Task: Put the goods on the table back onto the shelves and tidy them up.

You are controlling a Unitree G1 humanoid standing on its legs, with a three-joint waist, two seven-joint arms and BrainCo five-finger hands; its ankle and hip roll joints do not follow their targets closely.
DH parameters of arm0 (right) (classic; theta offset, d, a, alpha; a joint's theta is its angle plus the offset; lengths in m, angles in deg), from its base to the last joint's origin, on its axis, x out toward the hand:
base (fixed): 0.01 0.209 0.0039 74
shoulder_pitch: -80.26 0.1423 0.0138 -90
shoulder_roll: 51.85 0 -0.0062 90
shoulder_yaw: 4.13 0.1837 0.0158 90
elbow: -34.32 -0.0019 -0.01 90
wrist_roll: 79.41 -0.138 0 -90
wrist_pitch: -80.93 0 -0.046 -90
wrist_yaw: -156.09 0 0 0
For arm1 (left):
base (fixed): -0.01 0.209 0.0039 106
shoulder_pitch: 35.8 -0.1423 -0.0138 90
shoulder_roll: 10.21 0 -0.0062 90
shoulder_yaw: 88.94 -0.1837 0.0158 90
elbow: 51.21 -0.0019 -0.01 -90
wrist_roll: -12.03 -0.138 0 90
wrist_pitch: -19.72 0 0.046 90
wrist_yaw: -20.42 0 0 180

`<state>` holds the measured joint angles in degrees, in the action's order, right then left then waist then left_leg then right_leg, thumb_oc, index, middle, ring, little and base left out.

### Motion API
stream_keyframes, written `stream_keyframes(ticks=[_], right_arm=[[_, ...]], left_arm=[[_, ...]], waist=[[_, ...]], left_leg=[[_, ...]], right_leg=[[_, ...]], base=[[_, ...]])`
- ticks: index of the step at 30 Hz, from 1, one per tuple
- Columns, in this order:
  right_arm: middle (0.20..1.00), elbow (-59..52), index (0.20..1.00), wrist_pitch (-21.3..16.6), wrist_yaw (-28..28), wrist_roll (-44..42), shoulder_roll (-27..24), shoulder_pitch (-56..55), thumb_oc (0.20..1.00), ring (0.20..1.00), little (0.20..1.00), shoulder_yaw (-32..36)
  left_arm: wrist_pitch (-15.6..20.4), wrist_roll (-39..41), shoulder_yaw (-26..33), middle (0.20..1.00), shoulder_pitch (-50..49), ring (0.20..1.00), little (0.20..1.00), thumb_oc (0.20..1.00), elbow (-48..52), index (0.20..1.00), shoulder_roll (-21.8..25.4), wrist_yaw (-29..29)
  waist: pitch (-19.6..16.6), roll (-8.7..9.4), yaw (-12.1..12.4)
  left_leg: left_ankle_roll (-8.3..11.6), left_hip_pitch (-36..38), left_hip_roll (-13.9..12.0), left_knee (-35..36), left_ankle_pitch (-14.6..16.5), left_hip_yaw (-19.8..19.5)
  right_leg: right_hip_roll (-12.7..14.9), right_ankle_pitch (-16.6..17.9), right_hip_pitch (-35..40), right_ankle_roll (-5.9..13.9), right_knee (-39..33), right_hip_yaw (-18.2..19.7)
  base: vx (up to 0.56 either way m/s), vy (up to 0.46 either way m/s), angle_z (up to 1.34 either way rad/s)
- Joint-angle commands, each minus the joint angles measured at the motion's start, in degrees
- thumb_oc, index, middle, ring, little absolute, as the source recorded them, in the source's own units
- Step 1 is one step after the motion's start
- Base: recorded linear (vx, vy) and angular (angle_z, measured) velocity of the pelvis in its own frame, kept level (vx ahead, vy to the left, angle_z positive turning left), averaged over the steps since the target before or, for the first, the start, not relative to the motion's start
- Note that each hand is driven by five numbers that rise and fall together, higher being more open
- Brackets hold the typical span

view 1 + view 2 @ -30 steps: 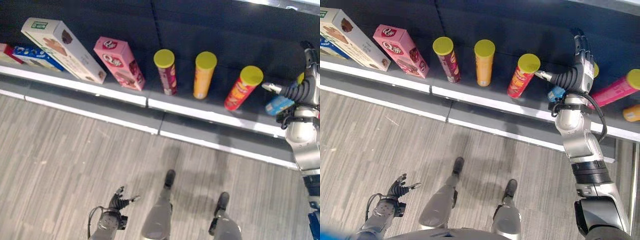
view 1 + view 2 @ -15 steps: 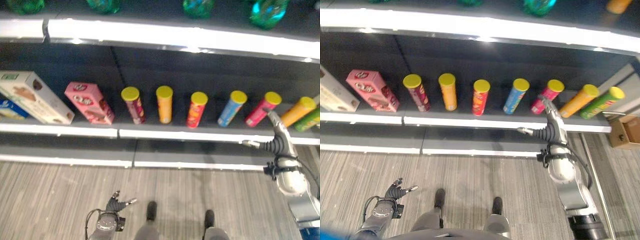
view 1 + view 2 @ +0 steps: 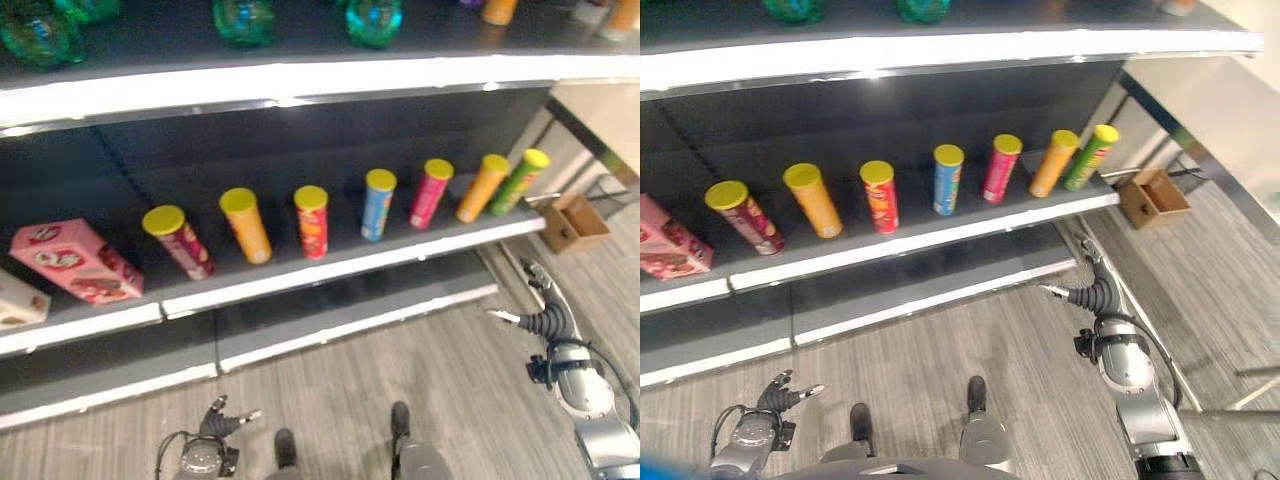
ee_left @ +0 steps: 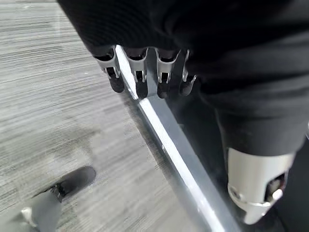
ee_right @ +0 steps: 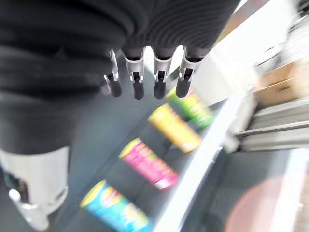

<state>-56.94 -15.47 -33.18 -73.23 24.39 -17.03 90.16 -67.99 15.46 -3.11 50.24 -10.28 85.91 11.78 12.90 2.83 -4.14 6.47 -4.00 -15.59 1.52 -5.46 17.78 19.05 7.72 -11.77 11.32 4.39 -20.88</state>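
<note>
A row of upright chip cans stands on the dark shelf (image 3: pixel 330 268): maroon (image 3: pixel 178 240), orange (image 3: pixel 245 225), red (image 3: pixel 312 220), blue (image 3: pixel 378 203), pink (image 3: pixel 432 192), another orange (image 3: pixel 482 187) and green (image 3: pixel 520 180). A pink box (image 3: pixel 75 260) lies to their left. My right hand (image 3: pixel 1090 295) hangs open and empty in front of the shelf's right end, at about the cans' height. Its straight fingers (image 5: pixel 145 77) point toward the blue (image 5: pixel 116 210), pink (image 5: pixel 147 162) and green (image 5: pixel 193 106) cans. My left hand (image 3: pixel 215 425) is open and empty, low over the floor.
Green bottles (image 3: pixel 243 18) stand on the upper shelf. A white box (image 3: pixel 15 305) sits at the far left of the lower shelf. An open cardboard box (image 3: pixel 572 220) rests on the floor past the shelf's right end. The shelf's base rail (image 4: pixel 178 154) runs beside my left fingers (image 4: pixel 140 77).
My right hand has left the blue can standing on the shelf and drawn back, away from it. The camera has swung up and to the right.
</note>
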Motion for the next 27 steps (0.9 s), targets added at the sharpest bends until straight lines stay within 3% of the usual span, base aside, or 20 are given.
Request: stream_keyframes(ticks=[1,3,6,9,10,11,12,13,14,15,16,19,21,27], right_arm=[[1.0,-3.4,1.0,-1.5,-2.0,-1.2,-3.7,5.2,1.0,1.0,1.0,4.8],[1.0,-3.2,1.0,-1.2,-2.2,-1.0,-4.5,4.0,1.0,1.0,1.0,6.4],[1.0,-2.5,1.0,-1.2,-2.4,-1.2,-5.4,2.0,1.0,1.0,1.0,8.1],[1.0,-1.8,1.0,-1.3,-3.2,-1.0,-6.7,-0.8,1.0,1.0,1.0,10.2],[1.0,-0.8,1.0,-0.9,-3.9,-0.4,-7.2,-1.8,1.0,1.0,1.0,10.8],[1.0,0.0,1.0,-0.8,-3.9,-0.3,-7.6,-1.6,1.0,1.0,1.0,10.3],[1.0,0.3,1.0,-0.7,-3.9,0.1,-8.0,-0.5,1.0,1.0,1.0,9.8],[1.0,0.9,1.0,-0.7,-4.1,-0.1,-8.1,0.1,1.0,1.0,1.0,9.9],[1.0,0.9,1.0,-0.8,-4.2,-0.1,-8.1,0.2,1.0,1.0,1.0,9.9],[1.0,2.3,1.0,-0.8,-5.0,-0.4,-8.4,1.8,1.0,1.0,1.0,10.8],[1.0,3.2,1.0,-1.1,-6.3,-0.4,-8.4,3.4,1.0,1.0,1.0,10.4],[1.0,3.3,1.0,-1.2,-7.0,-0.8,-8.1,3.9,1.0,1.0,1.0,10.3],[1.0,3.2,1.0,-1.1,-8.2,-0.7,-7.1,4.6,1.0,1.0,1.0,10.1],[1.0,1.8,1.0,-0.6,-8.1,0.6,-5.7,4.8,1.0,1.0,1.0,9.0]], left_arm=[[1.3,0.1,1.5,1.0,2.7,1.0,1.0,1.0,1.3,1.0,3.0,0.0],[1.1,0.1,2.3,1.0,2.3,1.0,1.0,1.0,1.1,1.0,2.7,0.1],[1.0,1.2,2.6,1.0,1.5,1.0,1.0,1.0,1.6,1.0,1.8,0.5],[1.0,2.8,2.8,1.0,1.3,1.0,1.0,1.0,2.5,1.0,0.4,1.1],[0.7,3.3,3.4,1.0,1.1,1.0,1.0,1.0,2.9,1.0,-0.3,1.2],[0.9,3.6,3.7,1.0,0.6,1.0,1.0,1.0,3.1,1.0,-0.5,1.1],[1.2,4.6,4.2,1.0,0.2,1.0,1.0,1.0,3.5,1.0,-1.4,1.5],[1.5,4.9,4.1,1.0,-0.2,1.0,1.0,1.0,3.7,1.0,-1.9,1.4],[1.5,4.9,4.1,1.0,-0.1,1.0,1.0,1.0,3.7,1.0,-1.9,1.4],[1.4,4.4,3.4,1.0,-0.7,1.0,1.0,1.0,3.2,1.0,-3.0,2.2],[1.2,3.0,2.2,1.0,-1.0,1.0,1.0,1.0,1.1,1.0,-3.6,2.3],[1.1,3.0,1.8,1.0,-0.6,1.0,1.0,1.0,-0.2,1.0,-4.1,2.1],[0.9,3.0,1.7,1.0,-0.1,1.0,1.0,1.0,-1.0,1.0,-4.2,2.1],[0.5,2.6,2.4,1.0,-1.3,1.0,1.0,1.0,-2.4,1.0,-5.6,1.8]], waist=[[-0.1,2.45,0.8],[-0.7,2.89,1.1],[-1.2,1.67,0.6],[-1.0,-0.16,-0.9],[-0.7,-0.37,-1.2],[-0.5,0.32,-0.5],[0.0,1.71,0.9],[-0.2,2.16,1.1],[-0.3,2.27,1.1],[-0.2,1.63,2.0],[0.9,0.64,3.9],[1.4,0.07,4.6],[2.1,-1.06,5.1],[0.8,-2.31,5.5]], left_leg=[[2.11,2.5,-1.1,-3.5,8.3,0.2],[4.23,3.5,-4.4,-3.5,6.2,1.5],[6.05,4.8,-8.5,-3.1,2.7,1.6],[6.91,5.1,-13.4,-4.0,-4.9,2.3],[5.91,4.8,-13.8,-6.7,-6.5,1.6],[4.09,4.1,-11.0,-9.1,-3.0,-2.0],[0.49,1.7,-3.3,-11.8,4.2,-8.8],[-0.29,1.5,-0.8,-12.4,7.3,-9.5],[-0.41,1.4,-0.6,-12.3,7.2,-9.5],[-1.32,-1.4,4.1,-11.3,7.8,-10.4],[-1.36,-5.5,9.7,-7.2,4.8,-14.6],[-0.64,-8.0,11.8,-4.2,2.7,-16.5],[-0.07,-11.0,13.0,-1.1,0.3,-14.5],[-1.34,-7.5,11.9,0.7,-2.4,-10.4]], right_leg=[[5.5,2.2,7.8,3.68,-4.9,-0.1],[3.8,-1.7,8.5,3.68,-4.3,-0.6],[0.3,-6.7,9.2,3.18,-1.9,-0.7],[-6.1,-11.3,11.3,-0.17,-2.3,-0.8],[-9.1,-12.9,12.8,-1.98,-3.9,0.0],[-9.7,-12.9,13.0,-2.54,-4.5,0.9],[-10.8,-11.6,13.0,-3.78,-5.8,3.0],[-11.7,-11.4,13.9,-3.77,-7.1,3.9],[-11.6,-11.3,13.8,-3.72,-7.2,3.9],[-13.2,-11.2,14.0,-4.06,-8.6,5.7],[-15.2,-11.5,15.6,-4.4,-9.1,7.4],[-16.1,-12.2,16.6,-4.72,-9.1,8.0],[-17.8,-13.9,18.2,-5.34,-8.7,8.5],[-18.7,-16.1,22.1,-5.19,-9.1,9.9]], base=[[0.01,-0.391,-1.01],[0.07,-0.533,-0.88],[0.06,-0.34,-0.47],[0.05,-0.48,-0.06],[0.08,-0.481,-0.27],[0.04,-0.565,-0.31],[0.05,-0.435,-0.28],[0.02,-0.305,-1.29],[0.12,-0.205,-1.55],[0.21,-0.179,-1.33],[0.21,-0.182,-0.37],[0.15,-0.05,-0.56],[0.17,-0.007,-0.08],[0.21,0.081,0.01]])
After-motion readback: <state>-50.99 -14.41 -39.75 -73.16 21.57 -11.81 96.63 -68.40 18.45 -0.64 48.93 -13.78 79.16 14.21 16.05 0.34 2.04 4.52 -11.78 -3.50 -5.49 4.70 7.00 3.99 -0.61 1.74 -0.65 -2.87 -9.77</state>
